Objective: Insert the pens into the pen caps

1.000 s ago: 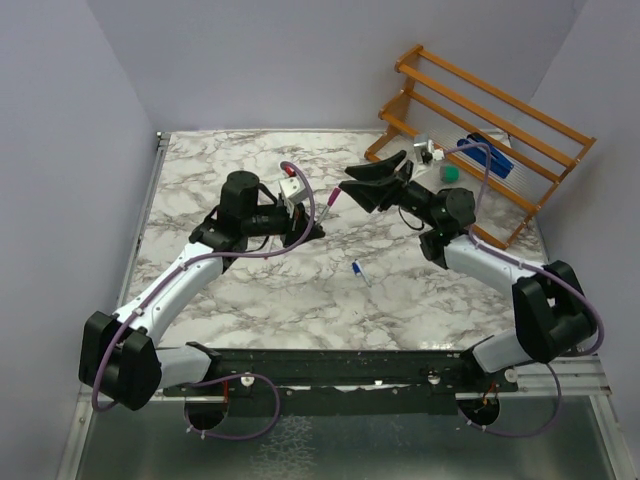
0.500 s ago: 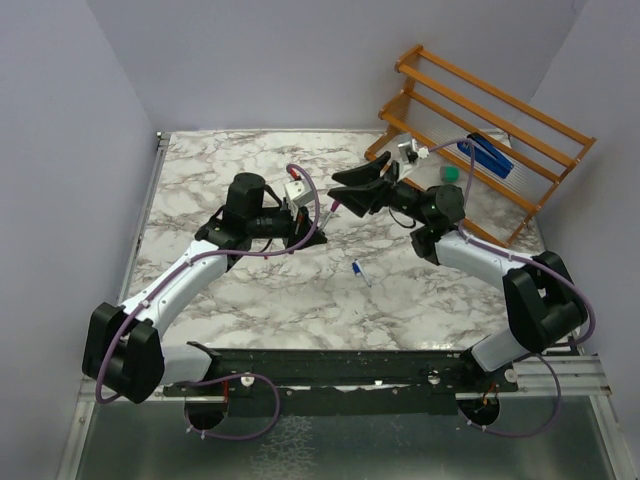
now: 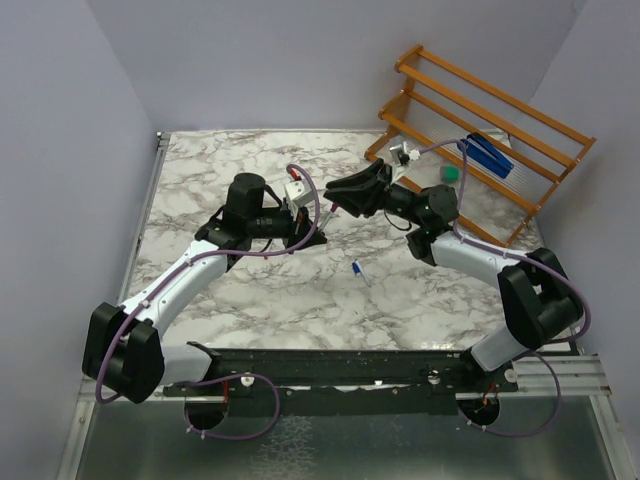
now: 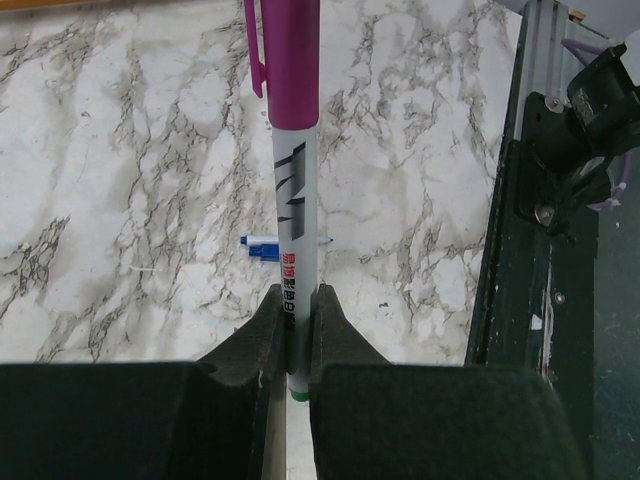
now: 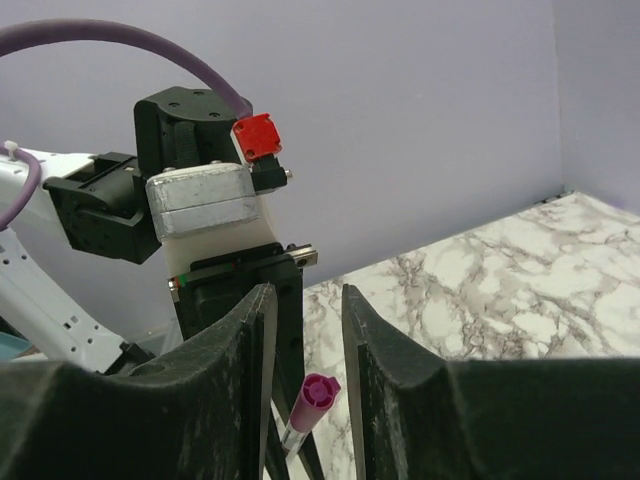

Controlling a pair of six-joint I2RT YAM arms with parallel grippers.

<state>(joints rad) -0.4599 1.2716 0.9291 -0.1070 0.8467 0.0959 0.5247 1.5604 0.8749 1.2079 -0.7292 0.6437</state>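
White stick pen (image 4: 297,230), thin plastic barrel with black and red print, held off the marbled white desk (image 3: 230,170) near its middle. Magenta cap (image 4: 291,60) with a side clip sits on the pen's far end.

Left gripper (image 4: 298,310): black jaws closed tight on the lower barrel, pen running straight out between them. A green tip shows just below the grip.

Right gripper (image 5: 305,310): comes in from the opposite side, facing the left one. Jaws parted by a narrow gap and holding nothing. The magenta cap end shows low in that gap. Whether either finger touches the cap cannot be told from the wrist view.

Second item: short pen with a blue end (image 3: 358,270) lies flat on the desk, nearer the arm bases than both grippers and apart from them.

Farther out: slatted orange wooden rack (image 3: 500,100) leans at the far right corner. Long blue object (image 3: 487,153) rests on the rack. Small green block (image 3: 452,173) sits at the rack's foot, just behind the right arm. Black rail (image 4: 520,200) runs along the near desk edge.
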